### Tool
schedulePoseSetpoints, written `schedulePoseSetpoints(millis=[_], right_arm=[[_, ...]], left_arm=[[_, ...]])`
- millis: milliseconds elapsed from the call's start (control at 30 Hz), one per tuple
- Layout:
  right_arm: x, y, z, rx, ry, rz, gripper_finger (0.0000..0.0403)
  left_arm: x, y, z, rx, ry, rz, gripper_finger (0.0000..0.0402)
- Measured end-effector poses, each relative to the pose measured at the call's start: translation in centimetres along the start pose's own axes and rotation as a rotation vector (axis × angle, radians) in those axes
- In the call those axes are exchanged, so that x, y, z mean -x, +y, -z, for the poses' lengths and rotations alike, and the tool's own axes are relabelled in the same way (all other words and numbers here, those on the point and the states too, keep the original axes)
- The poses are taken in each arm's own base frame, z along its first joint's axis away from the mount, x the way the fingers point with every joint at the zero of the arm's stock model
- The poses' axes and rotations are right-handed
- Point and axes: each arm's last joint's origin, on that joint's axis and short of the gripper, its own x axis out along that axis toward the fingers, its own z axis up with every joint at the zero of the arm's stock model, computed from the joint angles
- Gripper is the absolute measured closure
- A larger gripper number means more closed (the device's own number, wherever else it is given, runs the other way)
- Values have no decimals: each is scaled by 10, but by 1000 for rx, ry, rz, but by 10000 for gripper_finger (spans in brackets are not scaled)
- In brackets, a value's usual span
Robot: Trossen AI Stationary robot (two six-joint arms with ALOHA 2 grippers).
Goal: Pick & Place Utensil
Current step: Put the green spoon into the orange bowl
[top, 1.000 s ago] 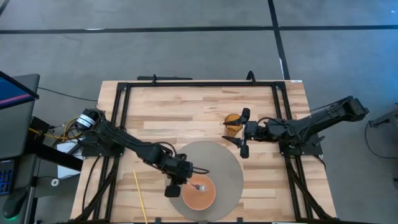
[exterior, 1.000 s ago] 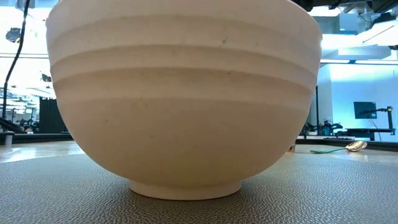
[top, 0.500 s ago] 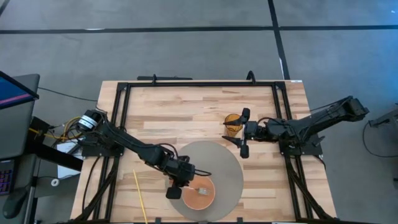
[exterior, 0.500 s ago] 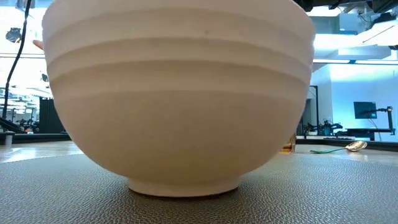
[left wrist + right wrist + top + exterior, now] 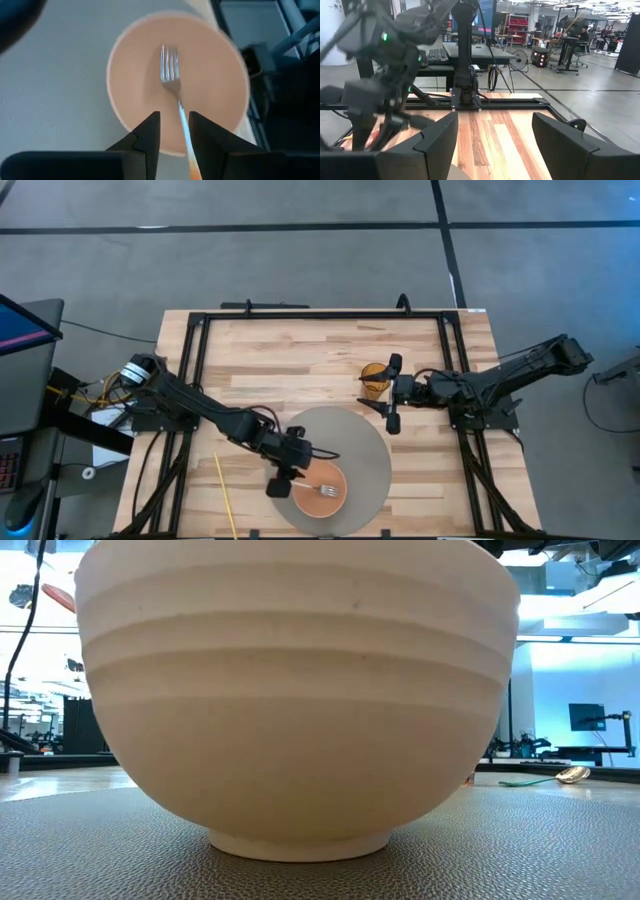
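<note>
The round grey mat lay near the bench's front edge, my bowl on its front part. My left pincer had drawn back a little from the bowl, fingers apart, and the fork now rested inside it, so the placing looked done. My right pincer waited open toward the right edge beside an orange cup. A yellow stick lay clear at the front left.

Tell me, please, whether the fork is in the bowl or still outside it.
In: the fork lies inside the bowl, tines on its floor, handle running between the left gripper fingers.
</note>
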Motion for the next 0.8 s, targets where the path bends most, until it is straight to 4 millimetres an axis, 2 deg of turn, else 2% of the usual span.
schedulePoseSetpoints(millis=[200, 333, 500, 800], right_arm=[[0, 0, 0, 1, 0, 0, 154], [0, 0, 0, 0, 0, 0, 154], [0, 0, 0, 0, 0, -2, 154], [0, 0, 0, -1, 0, -3, 154]], left_arm=[[49, -3, -11, -2, -151, -40, 298], [83, 0, -1, 7, -240, -114, 301], [112, 9, 27, 21, -304, -198, 302], [138, 29, 90, 54, -388, -380, 302]])
